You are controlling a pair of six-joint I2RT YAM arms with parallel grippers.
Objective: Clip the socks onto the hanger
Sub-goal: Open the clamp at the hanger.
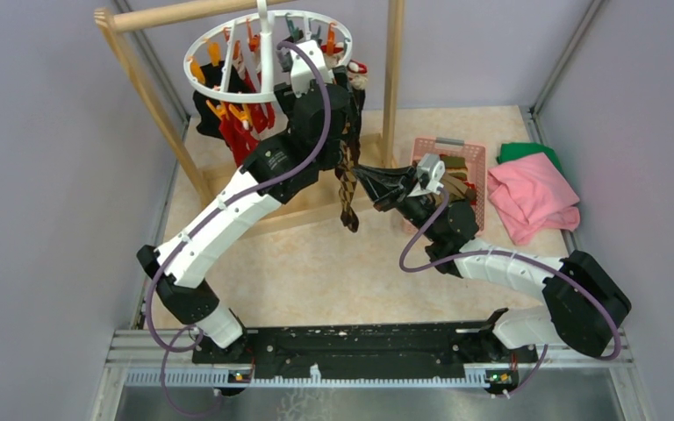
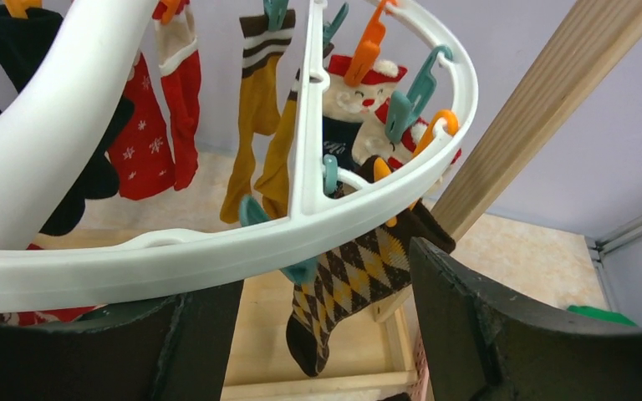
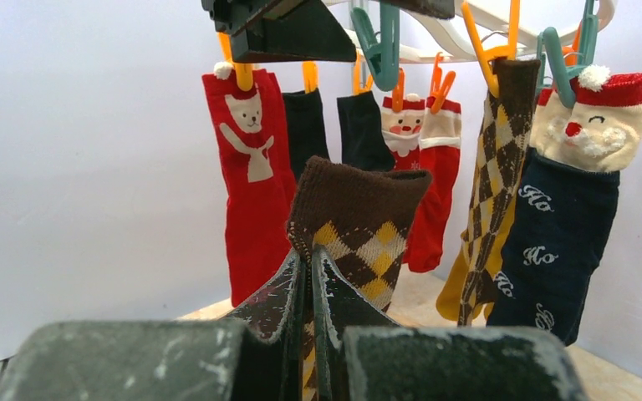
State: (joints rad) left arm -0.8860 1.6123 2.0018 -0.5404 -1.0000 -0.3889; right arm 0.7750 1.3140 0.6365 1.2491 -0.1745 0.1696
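Note:
The white ring hanger [image 1: 268, 53] hangs from the wooden rack, with several socks clipped around it. Seen from the right wrist, a red bear sock [image 3: 247, 184], a navy Santa sock [image 3: 560, 242] and a clipped argyle sock [image 3: 489, 192] dangle from it. My left gripper [image 2: 326, 334] is open, its fingers [image 2: 468, 326] wide apart just under the hanger's rim [image 2: 217, 251]. A teal clip [image 2: 305, 269] and the clipped argyle sock [image 2: 359, 284] sit between them. My right gripper [image 3: 311, 259] is shut on a brown argyle sock [image 3: 359, 217], cuff upward, below the ring. The rest of that sock [image 1: 348, 206] hangs down.
The wooden rack frame [image 1: 154, 96] and its right post [image 1: 395, 79] flank the hanger. A pink basket [image 1: 456, 162] sits behind my right gripper. A pink cloth [image 1: 531, 197] and a green cloth [image 1: 527, 151] lie at the far right.

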